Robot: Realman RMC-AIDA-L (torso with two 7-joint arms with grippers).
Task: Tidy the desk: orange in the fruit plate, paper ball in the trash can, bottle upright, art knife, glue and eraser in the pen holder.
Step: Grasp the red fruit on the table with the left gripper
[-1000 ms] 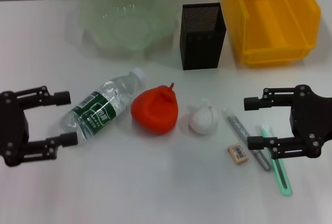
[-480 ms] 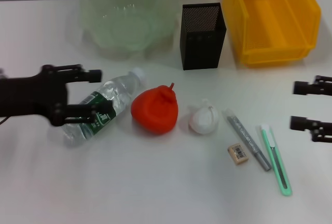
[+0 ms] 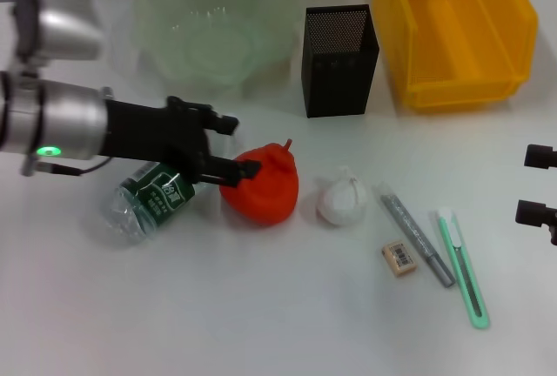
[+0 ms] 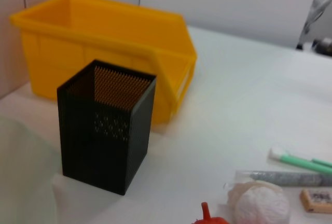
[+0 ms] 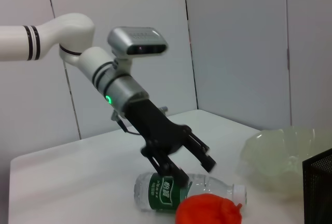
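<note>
The left gripper had its fingers apart, one above the other in the head view, hanging over the neck end of the bottle and just beside the orange. No finger visibly touched either object.

The bottle lay on its side on the tabletop, at 9 o'clock from the orange, cap end under the fingers. It was clear plastic with a green label and probably thin-walled, smooth and apt to roll or slip. A hold across the labelled body was judged firmer than one at the tapered neck. Whether it held water could not be told.

The orange looked soft and dented, so light pressure across its widest part was advisable. At 3 o'clock from it sat the paper ball, light and crushable. Further toward 3 o'clock lay the glue, the eraser and the knife, all flat and low, requiring a pinch across their narrow sides.

The fruit plate stood at 11 o'clock from the orange, the pen holder at 1 o'clock, and the yellow bin beyond that.

The right gripper was parked at the tabletop's 3 o'clock edge, fingers spread.
</note>
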